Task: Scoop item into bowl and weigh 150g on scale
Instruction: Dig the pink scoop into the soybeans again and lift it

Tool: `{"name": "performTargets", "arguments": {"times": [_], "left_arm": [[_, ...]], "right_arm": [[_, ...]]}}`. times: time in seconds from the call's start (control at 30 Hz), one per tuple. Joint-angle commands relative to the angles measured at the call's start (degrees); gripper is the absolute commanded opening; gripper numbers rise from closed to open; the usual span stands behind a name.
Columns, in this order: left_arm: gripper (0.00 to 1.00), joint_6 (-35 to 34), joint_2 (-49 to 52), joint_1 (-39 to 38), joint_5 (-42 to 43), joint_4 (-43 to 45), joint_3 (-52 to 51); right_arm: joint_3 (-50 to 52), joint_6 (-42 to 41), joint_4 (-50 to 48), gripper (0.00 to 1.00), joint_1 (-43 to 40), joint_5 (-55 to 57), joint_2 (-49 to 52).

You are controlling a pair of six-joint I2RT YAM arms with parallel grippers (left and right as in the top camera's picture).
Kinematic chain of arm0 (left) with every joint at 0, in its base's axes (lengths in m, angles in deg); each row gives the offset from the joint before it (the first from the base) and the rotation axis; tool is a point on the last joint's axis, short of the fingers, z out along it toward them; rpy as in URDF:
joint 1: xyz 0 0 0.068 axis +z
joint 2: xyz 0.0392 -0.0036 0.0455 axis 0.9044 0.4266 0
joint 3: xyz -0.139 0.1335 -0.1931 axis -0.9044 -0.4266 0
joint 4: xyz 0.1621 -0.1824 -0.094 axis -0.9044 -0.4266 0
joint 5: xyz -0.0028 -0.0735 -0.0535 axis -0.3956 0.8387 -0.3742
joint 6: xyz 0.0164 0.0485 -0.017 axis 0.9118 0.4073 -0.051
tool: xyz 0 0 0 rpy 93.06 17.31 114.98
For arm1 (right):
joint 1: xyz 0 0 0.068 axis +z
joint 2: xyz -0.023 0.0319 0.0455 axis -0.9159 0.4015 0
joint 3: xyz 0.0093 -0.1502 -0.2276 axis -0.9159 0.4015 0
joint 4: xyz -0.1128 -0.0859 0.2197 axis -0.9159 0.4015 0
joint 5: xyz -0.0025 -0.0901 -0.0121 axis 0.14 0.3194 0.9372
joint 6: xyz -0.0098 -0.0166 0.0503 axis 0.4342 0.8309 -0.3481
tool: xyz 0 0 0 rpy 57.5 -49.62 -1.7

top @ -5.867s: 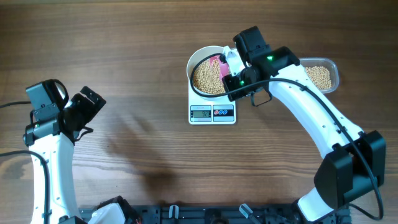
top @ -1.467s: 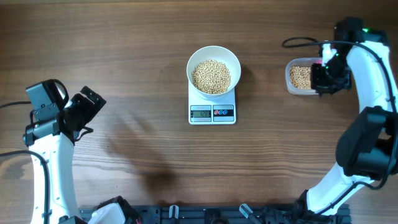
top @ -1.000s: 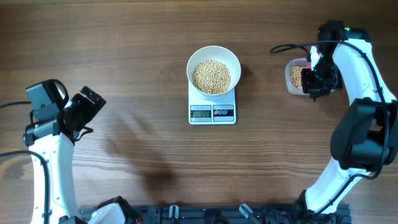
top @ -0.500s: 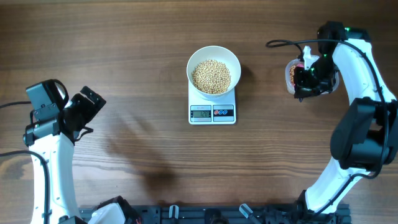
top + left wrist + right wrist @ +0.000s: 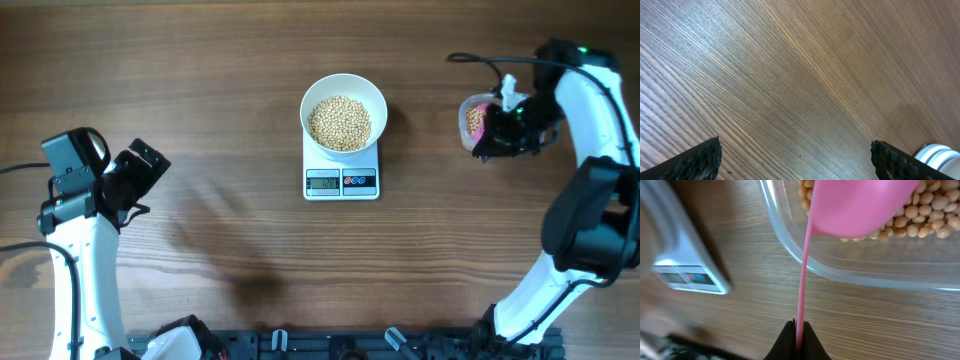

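Digits on scale (image 5: pixel 342 181) unreadably small

We take this for a robotics lab bench, not a home kitchen. On the wood-grain tabletop (image 5: pixel 200 80) we see a left arm (image 5: pixel 75 235) and a right arm (image 5: pixel 592 120), white-and-black robot limbs rising by a dark mounting rail (image 5: pixel 330 345) at the near edge, a black cable (image 5: pixel 465 57) looping off one. The kitchen ware is a digital scale (image 5: pixel 341 182), a white bowl (image 5: pixel 344 82) and a clear tub (image 5: pixel 865 272).

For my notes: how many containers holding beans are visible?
2: the white bowl on the scale, and the clear tub at right, partly hidden by the right gripper.
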Motion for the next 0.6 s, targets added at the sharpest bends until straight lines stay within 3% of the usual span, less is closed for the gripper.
{"name": "performTargets", "arguments": {"times": [0.0, 0.57], "left_arm": [[1.00, 1.1, 0.0, 0.3, 0.7, 0.2, -0.2], [1.00, 1.1, 0.0, 0.3, 0.7, 0.2, -0.2]], "right_arm": [[0.4, 4.1, 0.8, 0.04, -3.3, -12.0, 1.1], [0.4, 10.6, 5.6, 0.04, -12.7, -16.6, 1.1]]}}
